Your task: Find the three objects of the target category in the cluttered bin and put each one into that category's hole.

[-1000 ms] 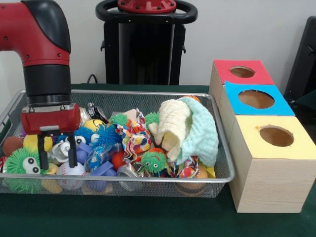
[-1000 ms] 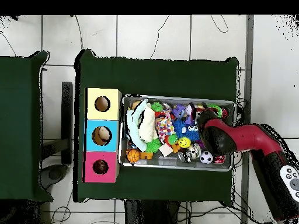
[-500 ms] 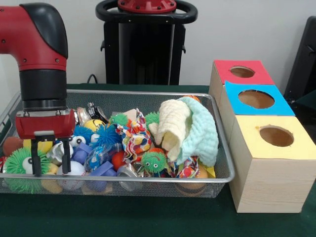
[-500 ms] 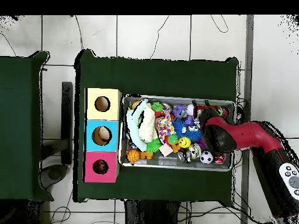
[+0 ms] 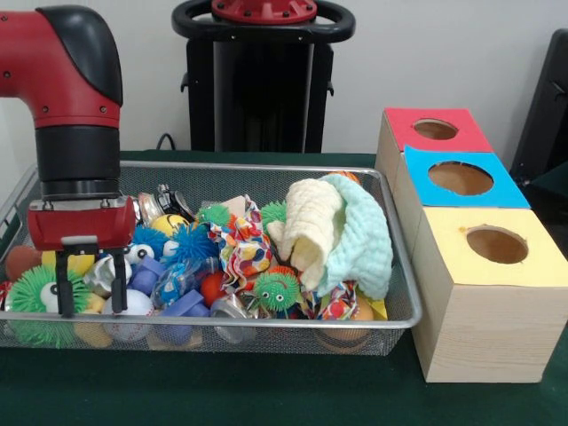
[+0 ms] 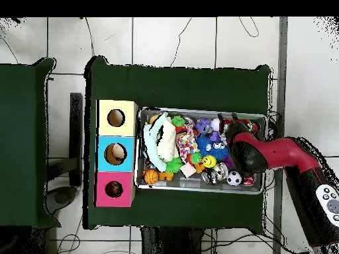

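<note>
My gripper [image 5: 89, 288] hangs low over the left end of the wire mesh bin [image 5: 266, 167]. It is open, and its two black fingers [image 5: 62, 286] stand either side of a silvery toy [image 5: 100, 273]. A white baseball [image 5: 130, 305] lies just below the right finger. A green fuzzy ball with eyes [image 5: 31, 293] sits to the left, with a yellow ball [image 5: 82, 258] behind. In the overhead view the red arm [image 6: 248, 151] covers the gripper at the right end of the bin [image 6: 198, 110].
Three wooden boxes with holes stand beside the bin: red [image 5: 435, 130], blue [image 5: 460, 178] and yellow [image 5: 497, 244]. A heap of cream and mint cloths [image 5: 342, 226] fills the bin's right part. Fuzzy balls, a patterned cloth [image 5: 241, 247] and small toys crowd the middle.
Over the last second the gripper moved left and slightly toward the bin's front edge. Its fingers stayed apart, and it has held still for the last half second.
</note>
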Motion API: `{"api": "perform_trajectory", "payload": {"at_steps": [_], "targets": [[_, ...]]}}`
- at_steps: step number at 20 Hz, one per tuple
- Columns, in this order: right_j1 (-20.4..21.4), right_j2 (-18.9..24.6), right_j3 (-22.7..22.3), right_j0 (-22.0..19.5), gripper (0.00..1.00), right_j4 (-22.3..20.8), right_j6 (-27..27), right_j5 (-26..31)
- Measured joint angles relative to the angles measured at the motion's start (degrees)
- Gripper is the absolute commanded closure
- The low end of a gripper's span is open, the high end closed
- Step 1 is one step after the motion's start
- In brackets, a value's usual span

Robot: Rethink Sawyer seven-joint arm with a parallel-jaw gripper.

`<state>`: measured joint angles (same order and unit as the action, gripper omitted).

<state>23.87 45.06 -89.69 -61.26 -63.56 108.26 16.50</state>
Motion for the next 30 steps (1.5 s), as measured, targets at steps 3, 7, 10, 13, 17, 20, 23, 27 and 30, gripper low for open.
{"api": "perform_trajectory", "payload": {"at_steps": [3, 7, 10, 13, 17, 20, 23, 27, 30], "targets": [[0.1, -0.3, 0.1, 0.3, 0.00, 0.0, 0.0, 0.0], [0.4, -0.9, 0.4, 1.0, 0.00, 0.2, 0.0, 0.2], [0.7, -1.3, 0.7, 1.6, 0.00, 0.7, 0.0, 1.0], [0.8, -1.6, 1.3, 2.1, 0.00, 2.1, 0.0, 2.6], [0.7, -1.6, 2.1, 2.3, 0.00, 4.4, 0.0, 4.9], [0.4, -1.7, 3.1, 2.5, 0.00, 7.1, 0.0, 6.9], [0.1, -1.9, 3.9, 2.7, 0.00, 9.3, 0.0, 8.6], [-0.1, -2.1, 4.9, 3.1, 0.00, 11.2, 0.0, 10.2], [-0.3, -2.3, 5.5, 3.2, 0.00, 12.7, 0.0, 11.4]]}}
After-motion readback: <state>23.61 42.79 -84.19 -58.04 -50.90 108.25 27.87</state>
